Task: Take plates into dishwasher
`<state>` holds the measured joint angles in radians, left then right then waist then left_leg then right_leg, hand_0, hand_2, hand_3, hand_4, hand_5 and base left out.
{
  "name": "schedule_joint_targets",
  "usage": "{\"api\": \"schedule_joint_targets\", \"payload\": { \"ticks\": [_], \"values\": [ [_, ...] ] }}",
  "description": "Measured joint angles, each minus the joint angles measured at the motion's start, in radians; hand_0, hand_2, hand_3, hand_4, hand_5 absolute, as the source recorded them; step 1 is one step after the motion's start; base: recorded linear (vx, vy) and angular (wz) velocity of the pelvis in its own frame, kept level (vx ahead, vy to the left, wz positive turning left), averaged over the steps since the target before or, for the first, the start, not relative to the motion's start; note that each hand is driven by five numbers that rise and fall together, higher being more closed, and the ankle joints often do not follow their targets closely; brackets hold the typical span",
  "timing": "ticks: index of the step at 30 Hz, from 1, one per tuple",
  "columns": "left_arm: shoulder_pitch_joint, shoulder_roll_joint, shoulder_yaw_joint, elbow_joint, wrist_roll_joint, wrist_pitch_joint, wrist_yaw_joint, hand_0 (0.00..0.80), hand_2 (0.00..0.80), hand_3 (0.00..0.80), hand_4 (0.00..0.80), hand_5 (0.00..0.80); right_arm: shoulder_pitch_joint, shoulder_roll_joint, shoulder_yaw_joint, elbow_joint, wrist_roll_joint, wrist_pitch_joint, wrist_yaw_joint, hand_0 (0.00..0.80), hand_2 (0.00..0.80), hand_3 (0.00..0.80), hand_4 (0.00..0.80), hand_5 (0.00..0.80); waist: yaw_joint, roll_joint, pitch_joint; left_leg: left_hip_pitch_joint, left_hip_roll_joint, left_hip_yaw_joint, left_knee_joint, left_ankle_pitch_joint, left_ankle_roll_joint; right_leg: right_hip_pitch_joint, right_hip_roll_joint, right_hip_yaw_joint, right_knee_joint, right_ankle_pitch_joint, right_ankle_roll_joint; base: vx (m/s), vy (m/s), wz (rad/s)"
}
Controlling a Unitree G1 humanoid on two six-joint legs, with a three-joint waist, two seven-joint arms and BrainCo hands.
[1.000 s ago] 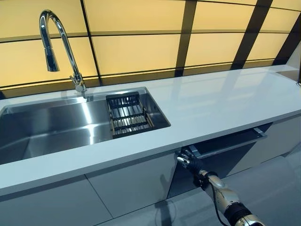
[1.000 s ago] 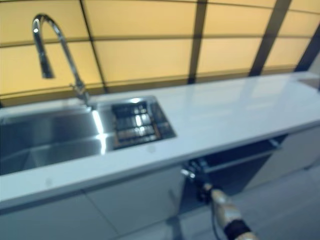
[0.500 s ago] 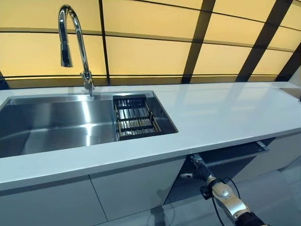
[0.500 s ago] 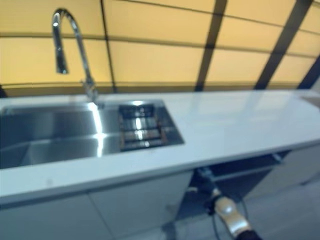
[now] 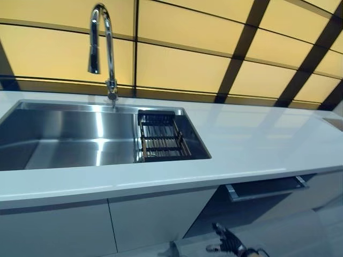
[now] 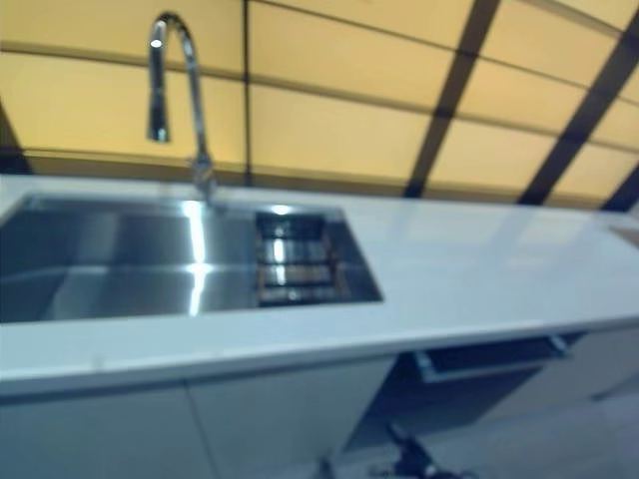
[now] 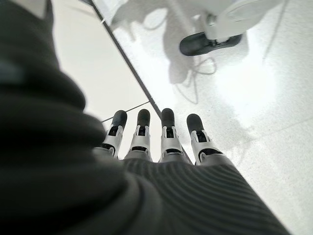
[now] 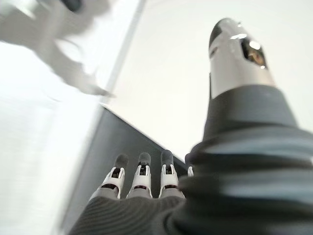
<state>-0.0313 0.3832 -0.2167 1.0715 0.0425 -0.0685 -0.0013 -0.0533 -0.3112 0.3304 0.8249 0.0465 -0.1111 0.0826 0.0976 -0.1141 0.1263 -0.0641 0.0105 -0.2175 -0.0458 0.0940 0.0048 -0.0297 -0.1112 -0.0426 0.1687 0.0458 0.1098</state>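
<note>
White counter unmoved; right hand (image 5: 228, 245) has dropped lower, fingers (image 8: 140, 171) straight, empty.

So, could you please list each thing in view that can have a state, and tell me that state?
Chrome gooseneck faucet: off, no water running.
Stainless steel sink: no water or dishes visible.
Black wire rack: sits at the sink's right end, holds nothing.
Dishwasher door: closed under the white counter.
Right hand: open, holds nothing.
Left hand: open, holds nothing.

Right hand (image 5: 228, 245) cut by bottom edge; dishwasher (image 5: 265, 188) interior hidden.
</note>
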Motion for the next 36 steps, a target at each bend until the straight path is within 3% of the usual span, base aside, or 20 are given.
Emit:
{"api": "schedule_joint_targets", "payload": {
  "ticks": [4,6,9,11,13,15,16,17,18,20,23,25,27,29,30,31,32,33,34,36],
  "values": [
    [-0.013,0.0,-0.02,0.018,-0.021,-0.007,0.003,0.0,0.0,0.0,0.0,0.0,-0.038,0.02,-0.001,0.158,0.008,-0.007,-0.008,0.0,0.0,0.0,0.0,0.0,0.021,0.02,-0.011,-0.002,-0.001,-0.016,0.0,0.009,-0.014,0.024,-0.008,0.005,-0.02,-0.033,0.041,-0.347,-0.174,0.16],
    [-0.014,0.002,-0.018,0.019,-0.028,-0.011,0.006,0.0,0.0,0.0,0.0,0.0,-0.051,0.031,-0.001,0.195,0.025,-0.012,-0.008,0.0,0.0,0.0,0.0,0.0,0.034,0.023,-0.016,-0.005,-0.004,-0.013,0.0,0.012,-0.021,0.031,-0.011,0.0,-0.035,-0.06,0.039,-0.405,-0.217,0.0],
    [-0.016,-0.007,-0.016,0.035,-0.037,-0.02,0.015,0.0,0.0,0.0,0.0,0.0,-0.071,0.03,-0.005,0.23,0.058,-0.012,-0.011,0.0,0.0,0.0,0.0,0.0,0.051,0.034,-0.02,-0.022,-0.002,-0.018,0.003,0.041,-0.068,0.098,0.003,-0.024,-0.181,-0.085,0.0,-0.346,-0.172,0.07],
    [-0.013,-0.036,-0.017,0.036,-0.037,-0.027,0.018,0.0,0.0,0.0,0.0,0.0,-0.065,0.012,-0.006,0.256,0.066,-0.012,-0.018,0.0,0.0,0.0,0.0,0.0,0.053,0.087,-0.015,-0.02,0.038,-0.012,0.005,0.045,-0.086,0.125,0.053,-0.026,-0.211,-0.064,-0.032,-0.341,-0.093,0.25],
    [-0.006,-0.05,-0.018,0.039,-0.037,-0.028,0.018,0.0,0.0,0.0,0.0,0.0,-0.053,0.008,-0.006,0.274,0.066,-0.012,-0.023,0.0,0.0,0.0,0.0,0.0,0.052,0.125,-0.011,-0.032,0.078,0.015,0.008,0.046,-0.094,0.131,0.09,-0.04,-0.207,-0.062,-0.058,-0.312,-0.03,0.36],
    [-0.009,-0.061,-0.019,0.044,-0.038,-0.029,0.016,0.0,0.0,0.0,0.0,0.0,-0.021,0.006,-0.01,0.289,0.066,-0.011,-0.026,0.0,0.0,0.0,0.0,0.0,0.022,0.146,-0.006,-0.068,0.136,0.118,0.006,0.003,-0.099,0.129,0.121,-0.069,-0.2,-0.067,-0.094,-0.372,0.008,0.89],
    [-0.013,-0.064,-0.019,0.047,-0.038,-0.029,0.015,0.0,0.0,0.0,0.0,0.0,-0.011,0.006,-0.014,0.289,0.065,-0.011,-0.026,0.0,0.0,0.0,0.0,0.0,0.013,0.144,-0.005,-0.07,0.141,0.145,0.007,-0.024,-0.101,0.124,0.121,-0.082,-0.201,-0.066,-0.101,-0.411,0.032,0.99],
    [-0.016,-0.069,-0.019,0.055,-0.038,-0.028,0.011,0.0,0.0,0.0,0.0,0.0,0.008,0.006,-0.019,0.291,0.064,-0.009,-0.027,0.0,0.0,0.0,0.0,0.0,-0.004,0.114,0.012,-0.069,0.125,0.235,0.053,-0.024,-0.098,0.133,0.079,-0.113,-0.215,-0.053,-0.117,-0.385,0.063,0.67],
    [-0.013,-0.073,-0.019,0.068,-0.039,-0.028,0.009,0.0,0.0,0.0,0.0,0.0,0.019,0.006,-0.019,0.292,0.062,-0.009,-0.025,0.0,0.0,0.0,0.0,0.0,-0.005,0.092,0.013,-0.066,0.09,0.256,0.118,-0.026,-0.099,0.128,0.045,-0.124,-0.217,-0.045,-0.115,-0.443,0.101,0.53],
    [-0.006,-0.086,-0.019,0.089,-0.062,-0.027,0.01,0.0,0.0,0.0,0.0,0.0,0.021,-0.002,-0.02,0.305,0.06,-0.007,-0.024,0.0,0.0,0.0,0.0,0.0,-0.028,0.078,0.019,-0.016,0.036,0.245,0.209,-0.031,-0.095,0.131,0.003,-0.128,-0.214,-0.04,-0.102,-0.298,0.12,0.2],
    [-0.005,-0.108,-0.016,0.091,-0.078,-0.027,0.018,0.0,0.0,0.0,0.0,0.0,0.017,-0.004,-0.052,0.33,0.036,-0.001,-0.024,0.0,0.0,0.0,0.0,0.0,-0.058,0.102,0.009,0.056,0.011,0.224,0.168,-0.059,-0.071,0.111,-0.01,-0.115,-0.193,-0.046,-0.068,-0.281,0.156,0.17],
    [-0.015,-0.115,-0.015,0.091,-0.078,-0.028,0.02,0.0,0.0,0.0,0.0,0.0,0.015,-0.002,-0.089,0.362,0.012,0.006,-0.025,0.0,0.0,0.0,0.0,0.0,-0.056,0.097,0.006,0.055,-0.002,0.205,0.154,-0.058,-0.07,0.102,-0.014,-0.073,-0.197,-0.034,-0.051,-0.248,0.204,0.1],
    [-0.013,-0.121,-0.012,0.095,-0.078,-0.029,0.02,0.0,0.0,0.0,0.0,0.0,0.015,-0.011,-0.115,0.369,0.0,0.011,-0.029,0.0,0.0,0.0,0.0,0.0,-0.056,0.119,-0.006,0.058,0.01,0.188,0.118,-0.103,-0.056,0.082,0.001,-0.072,-0.194,-0.016,-0.043,-0.287,0.328,-0.07],
    [0.0,-0.121,0.004,0.103,-0.078,-0.029,0.02,0.0,0.0,0.0,0.0,0.0,0.023,-0.007,-0.127,0.38,-0.01,0.019,-0.028,0.0,0.0,0.0,0.0,0.0,-0.057,0.119,-0.018,0.057,0.002,0.191,0.102,-0.098,-0.05,0.064,0.001,-0.057,-0.176,-0.017,-0.043,-0.221,0.336,-0.09],
    [0.012,-0.117,0.003,0.11,-0.078,-0.03,0.018,0.0,0.0,0.0,0.0,0.0,0.033,-0.005,-0.128,0.38,-0.017,0.024,-0.028,0.0,0.0,0.0,0.0,0.0,-0.058,0.11,-0.04,0.055,-0.004,0.193,0.069,-0.102,-0.073,0.056,-0.008,-0.055,-0.178,-0.014,-0.048,-0.207,0.383,0.0],
    [0.013,-0.11,0.004,0.125,-0.078,-0.032,0.014,0.0,0.0,0.0,0.0,0.0,0.045,0.005,-0.128,0.38,-0.018,0.027,-0.028,0.0,0.0,0.0,0.0,0.0,-0.064,0.066,-0.07,0.063,-0.027,0.189,0.054,-0.12,-0.099,0.041,-0.049,-0.057,-0.206,0.004,-0.043,-0.207,0.389,-0.01],
    [0.007,-0.108,0.003,0.127,-0.078,-0.038,0.007,0.0,0.0,0.0,0.0,0.0,0.044,0.008,-0.132,0.385,-0.018,0.027,-0.03,0.0,0.0,0.0,0.0,0.0,-0.064,0.05,-0.072,0.053,-0.054,0.187,0.122,-0.138,-0.046,0.037,-0.077,-0.057,-0.208,0.016,-0.038,-0.213,0.378,-0.08],
    [0.01,-0.116,0.002,0.125,-0.078,-0.042,-0.001,0.0,0.0,0.0,0.0,0.0,0.037,-0.003,-0.133,0.385,-0.02,0.027,-0.031,0.0,0.0,0.0,0.0,0.0,-0.066,0.063,-0.072,0.072,-0.044,0.188,0.144,-0.153,-0.023,0.039,-0.069,-0.06,-0.207,0.025,-0.025,-0.215,0.353,-0.05],
    [0.01,-0.128,0.0,0.121,-0.078,-0.043,-0.005,0.0,0.0,0.0,0.0,0.0,0.037,-0.019,-0.133,0.386,-0.02,0.028,-0.037,0.0,0.0,0.0,0.0,0.0,-0.082,0.109,-0.076,0.096,-0.014,0.175,0.106,-0.167,-0.044,0.046,-0.046,-0.071,-0.205,0.03,-0.013,-0.189,0.29,0.05],
    [0.003,-0.125,-0.026,0.117,-0.078,-0.049,-0.008,0.0,0.0,0.0,0.0,0.0,0.039,-0.014,-0.135,0.384,-0.014,0.03,-0.043,0.0,0.0,0.0,0.0,0.0,-0.098,0.094,-0.07,0.129,-0.036,0.183,0.04,-0.121,-0.017,0.027,-0.071,-0.059,-0.178,0.023,0.011,-0.232,0.241,0.02]
  ]
}}
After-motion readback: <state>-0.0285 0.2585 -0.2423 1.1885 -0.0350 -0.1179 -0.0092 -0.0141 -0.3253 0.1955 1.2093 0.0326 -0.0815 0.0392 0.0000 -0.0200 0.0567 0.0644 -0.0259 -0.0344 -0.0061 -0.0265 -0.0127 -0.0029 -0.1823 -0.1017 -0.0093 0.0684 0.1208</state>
